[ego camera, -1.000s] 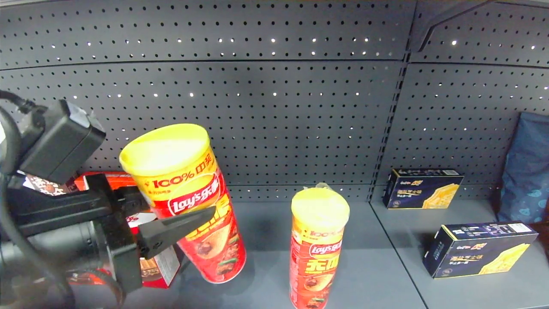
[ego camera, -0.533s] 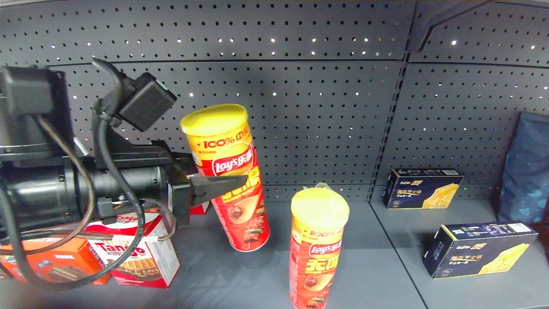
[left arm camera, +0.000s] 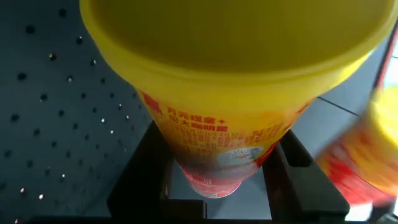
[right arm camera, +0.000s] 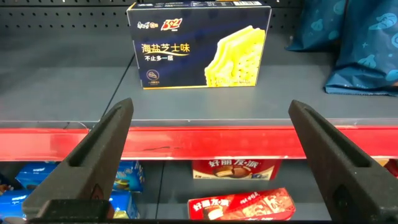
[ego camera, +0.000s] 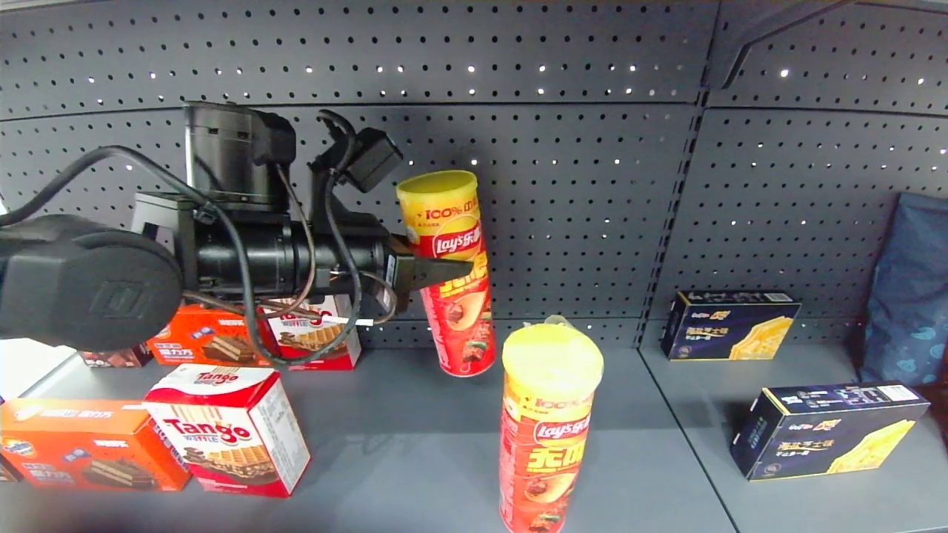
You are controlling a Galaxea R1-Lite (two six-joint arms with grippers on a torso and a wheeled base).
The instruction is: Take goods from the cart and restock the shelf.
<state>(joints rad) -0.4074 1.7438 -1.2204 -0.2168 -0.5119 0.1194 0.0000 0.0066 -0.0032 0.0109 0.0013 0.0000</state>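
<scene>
Two cans: a tilted can (ego camera: 443, 216) clamped in the left gripper (ego camera: 452, 270) at the back edge of the shelf (ego camera: 415, 459) beside the pegboard (ego camera: 563, 185), an upright can (ego camera: 548, 422) near the front edge, while the right gripper (right arm camera: 210, 107) gapes wide

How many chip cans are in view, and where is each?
2. One chip can is held in the left gripper over the shelf; the second can stands upright on it, nearer the front. None seems hidden.

Left arm (ego camera: 281, 259) matte black, cylindrical, looped black cables (ego camera: 246, 311); right tool (right arm camera: 211, 106) dark wedge fingers (right arm camera: 93, 155)
</scene>
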